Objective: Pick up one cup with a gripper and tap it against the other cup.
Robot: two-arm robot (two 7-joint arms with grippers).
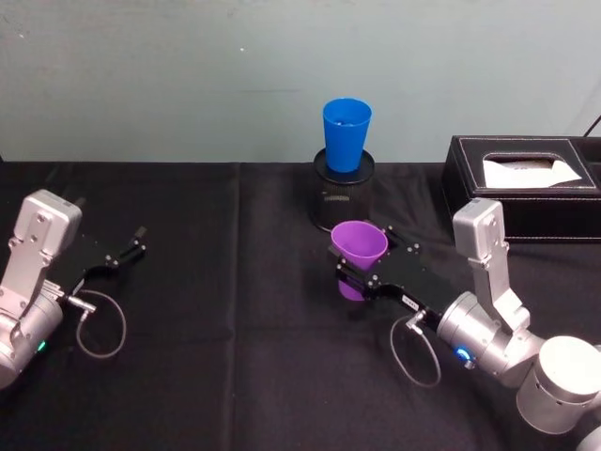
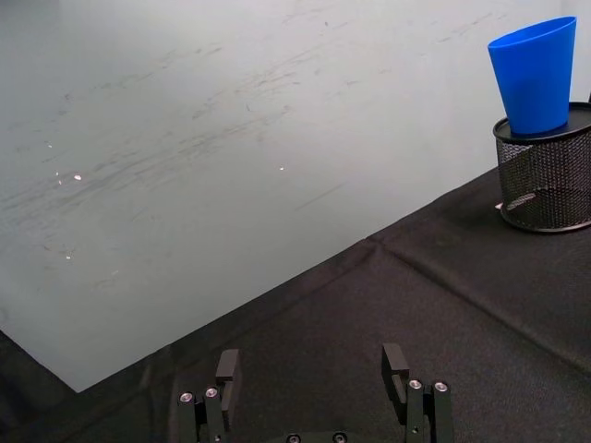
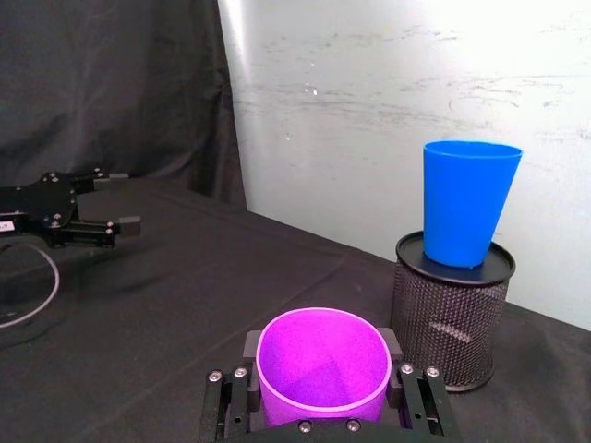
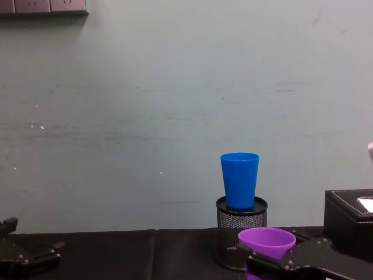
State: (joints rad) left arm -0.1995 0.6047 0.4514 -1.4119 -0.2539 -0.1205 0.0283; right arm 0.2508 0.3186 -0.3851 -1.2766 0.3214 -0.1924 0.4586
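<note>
Right gripper (image 1: 361,272): clamped on purple cup (image 1: 358,246), smooth tapered plastic, just at 6 o'clock of blue cup (image 1: 346,133). Blue cup: same shape, perched on mesh holder (image 1: 343,193); a hard tap would likely topple it. Left gripper (image 1: 129,247): fingers apart, idle at 9 o'clock on black cloth (image 1: 235,319).

Head above, chest low, wrists close

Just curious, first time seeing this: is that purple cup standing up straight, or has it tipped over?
Upright: the purple cup has its open mouth facing up, clamped between the right gripper fingers.
</note>
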